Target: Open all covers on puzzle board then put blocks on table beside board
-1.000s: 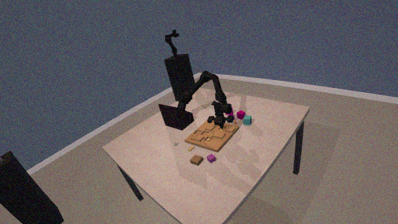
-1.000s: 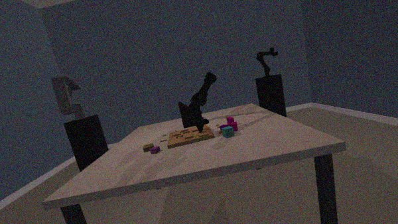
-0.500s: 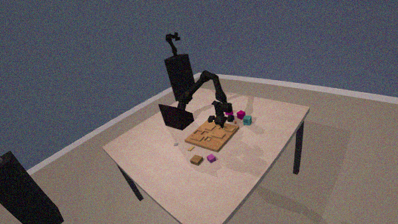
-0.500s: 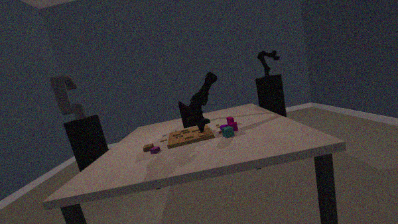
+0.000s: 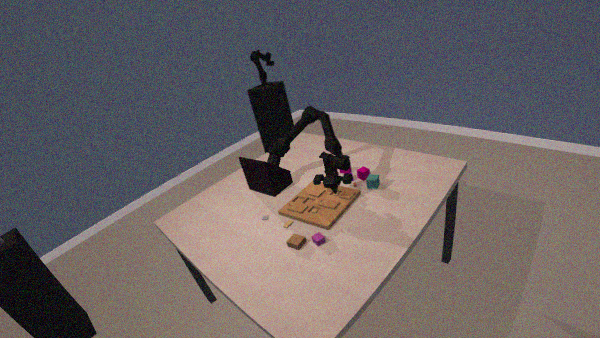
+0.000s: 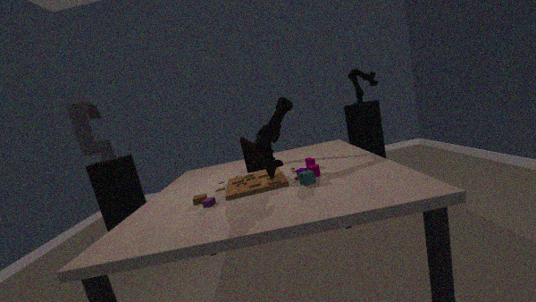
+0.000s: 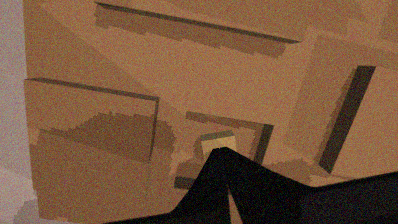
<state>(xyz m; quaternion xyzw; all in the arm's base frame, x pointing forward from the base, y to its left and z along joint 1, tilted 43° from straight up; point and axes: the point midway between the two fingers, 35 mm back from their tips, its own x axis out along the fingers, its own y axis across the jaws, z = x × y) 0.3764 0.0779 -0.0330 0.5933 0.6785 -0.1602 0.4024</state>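
Observation:
The wooden puzzle board (image 5: 324,219) (image 6: 256,192) (image 7: 200,75) lies on the table (image 5: 225,250) (image 6: 179,223). My gripper (image 5: 334,190) (image 6: 272,176) (image 7: 220,154) is shut and empty, its tips pointing down at the board. In the wrist view a small pale yellow block (image 7: 218,143) sits in an uncovered square well, just beyond the fingertips; the fingers hide its near part. A flat cover (image 7: 90,97) lies left of that well, and another flat cover (image 7: 372,135) lies right of it, beside a dark slot. Whether these two are fully open I cannot tell.
A brown block (image 5: 296,242) (image 6: 199,199), a purple block (image 5: 318,239) (image 6: 208,202) and a small yellow piece (image 5: 288,224) (image 6: 221,189) lie off one end of the board. A teal block (image 5: 373,181) (image 6: 306,178) and magenta blocks (image 5: 363,173) (image 6: 310,161) lie off the other.

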